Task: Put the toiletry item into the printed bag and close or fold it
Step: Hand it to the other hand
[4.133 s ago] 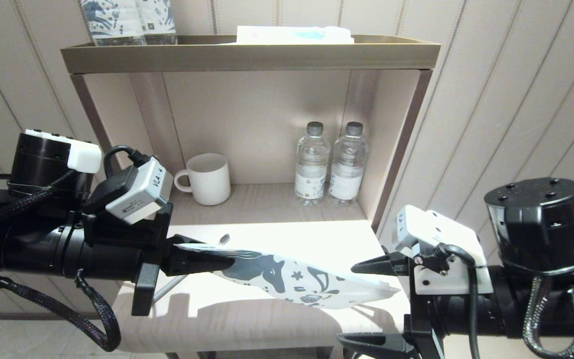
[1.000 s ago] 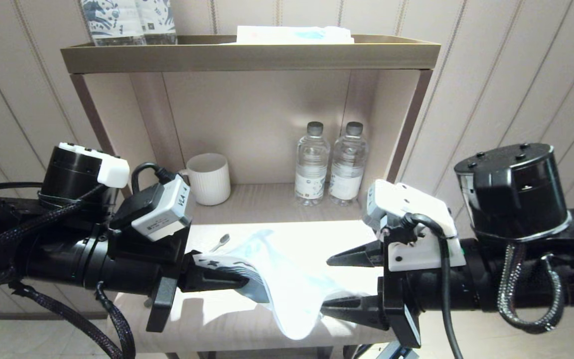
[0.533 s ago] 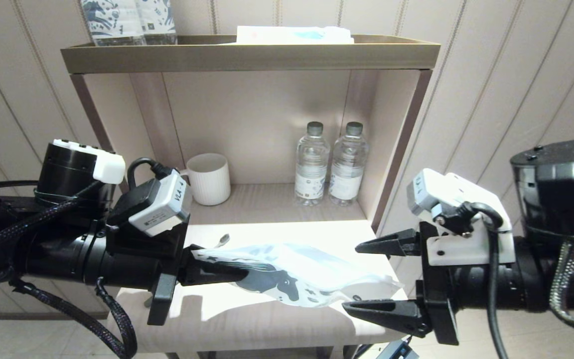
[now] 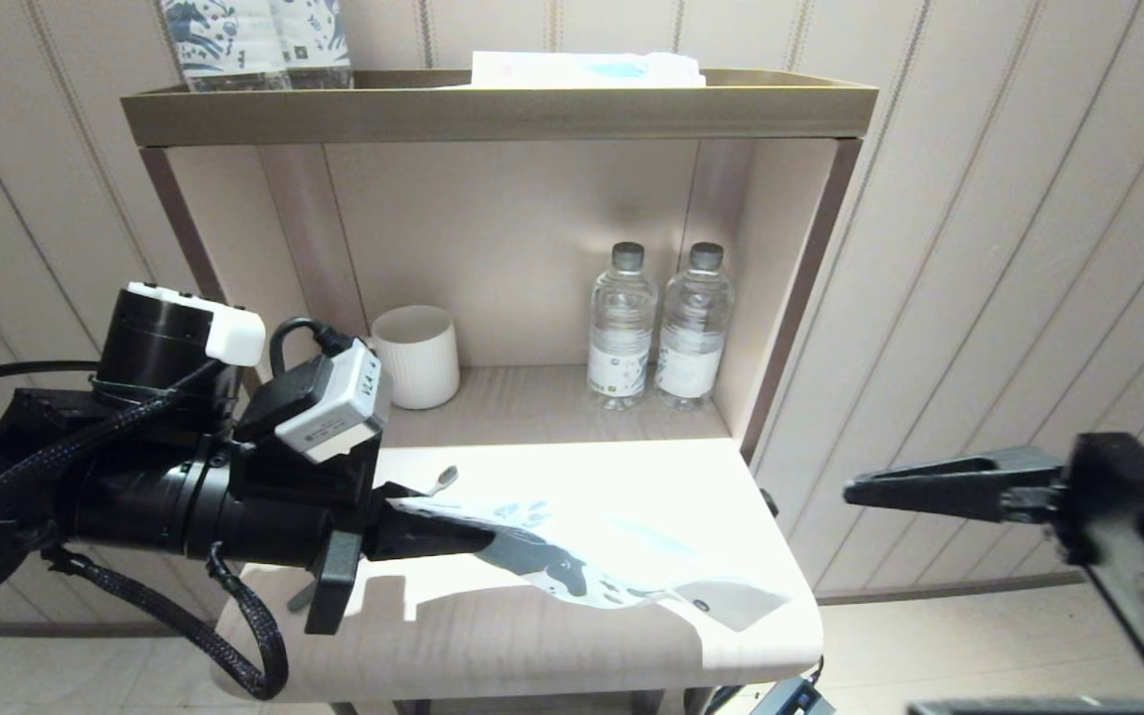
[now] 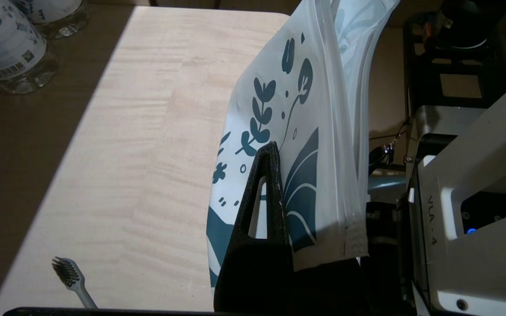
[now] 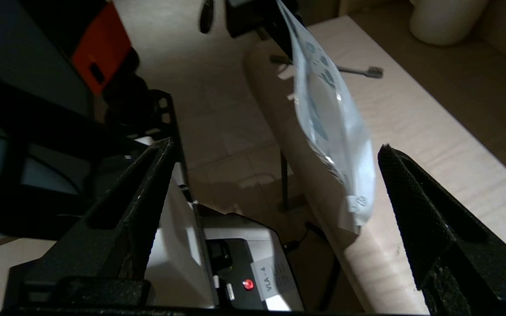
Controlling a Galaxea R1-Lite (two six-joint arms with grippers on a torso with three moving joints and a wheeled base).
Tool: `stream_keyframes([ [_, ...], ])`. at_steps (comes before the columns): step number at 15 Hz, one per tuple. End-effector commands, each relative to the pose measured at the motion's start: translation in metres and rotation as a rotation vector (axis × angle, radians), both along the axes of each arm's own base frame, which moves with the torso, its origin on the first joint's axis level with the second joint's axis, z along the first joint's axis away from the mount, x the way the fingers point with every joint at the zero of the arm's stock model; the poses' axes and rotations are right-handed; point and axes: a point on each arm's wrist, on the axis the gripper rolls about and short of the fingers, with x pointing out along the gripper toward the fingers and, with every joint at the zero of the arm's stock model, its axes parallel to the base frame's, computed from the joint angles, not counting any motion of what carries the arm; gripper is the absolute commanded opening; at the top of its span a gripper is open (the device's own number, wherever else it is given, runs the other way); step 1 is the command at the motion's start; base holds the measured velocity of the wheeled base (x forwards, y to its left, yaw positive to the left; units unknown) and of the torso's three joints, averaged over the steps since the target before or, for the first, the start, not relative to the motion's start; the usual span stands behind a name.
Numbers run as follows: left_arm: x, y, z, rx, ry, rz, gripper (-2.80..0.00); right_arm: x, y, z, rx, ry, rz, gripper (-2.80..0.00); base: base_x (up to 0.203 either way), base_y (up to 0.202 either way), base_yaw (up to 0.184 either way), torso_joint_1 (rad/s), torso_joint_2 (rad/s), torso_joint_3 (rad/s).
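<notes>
White printed bag (image 4: 572,556) pinched by left gripper (image 4: 453,536)

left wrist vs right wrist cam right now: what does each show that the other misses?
Left wrist only: the left gripper shut on the printed bag right at the grip, and two water bottles.
Right wrist only: the right gripper wide open and holding nothing, the bag's loose far end out beyond its fingers, and the white mug.
Both: the bag, the toothbrush lying on the table, outside the bag.
</notes>
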Motion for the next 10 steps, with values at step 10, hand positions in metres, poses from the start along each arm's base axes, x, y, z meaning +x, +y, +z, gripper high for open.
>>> stream_keyframes([
  [10, 0.039, -0.002, -0.019, 0.026, 0.026, 0.075, -2.80, -0.068, -0.038, 0.011, 0.115, -0.032, 0.278, 0.00, 0.000, 0.000, 0.000, 0.000, 0.00, 0.000],
])
